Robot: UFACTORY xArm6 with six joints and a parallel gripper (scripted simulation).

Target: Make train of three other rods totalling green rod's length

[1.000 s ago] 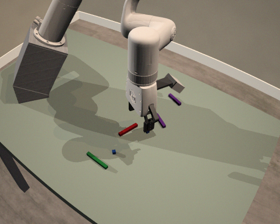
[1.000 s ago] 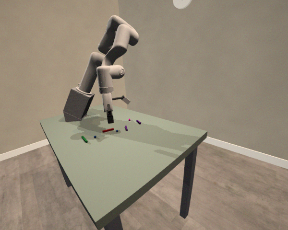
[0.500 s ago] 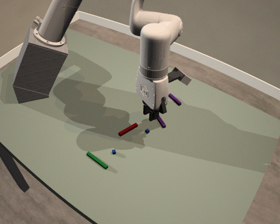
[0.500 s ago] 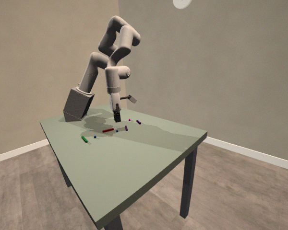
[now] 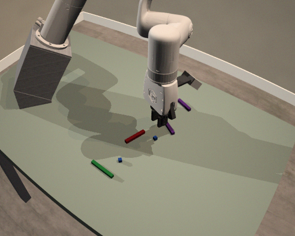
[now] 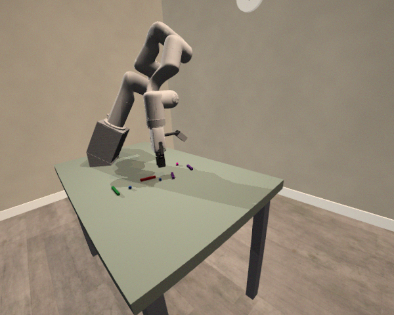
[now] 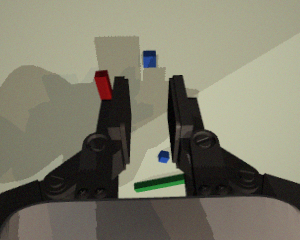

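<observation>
My gripper (image 5: 160,121) (image 6: 160,163) (image 7: 148,95) is partly open and empty, above the table, behind the middle blue rod in the top view. The green rod (image 5: 102,168) (image 6: 115,190) (image 7: 159,183) lies at the front left, with one blue rod (image 5: 120,160) (image 6: 130,187) (image 7: 163,156) beside it. The red rod (image 5: 134,136) (image 6: 148,178) (image 7: 103,85) lies near another blue rod (image 5: 155,137) (image 6: 159,179) (image 7: 149,59). One purple rod (image 5: 170,128) (image 6: 172,175) lies right of that blue rod. Another purple rod (image 5: 184,104) (image 6: 190,167) lies farther back. A magenta rod (image 6: 177,164) is hidden in the top view.
The arm's base block (image 5: 42,71) (image 6: 106,144) stands at the back left of the table (image 5: 193,198) (image 6: 176,230). The bracket (image 5: 194,80) (image 6: 181,136) sticks out sideways from the wrist. Arm shadows cross the table around the red rod.
</observation>
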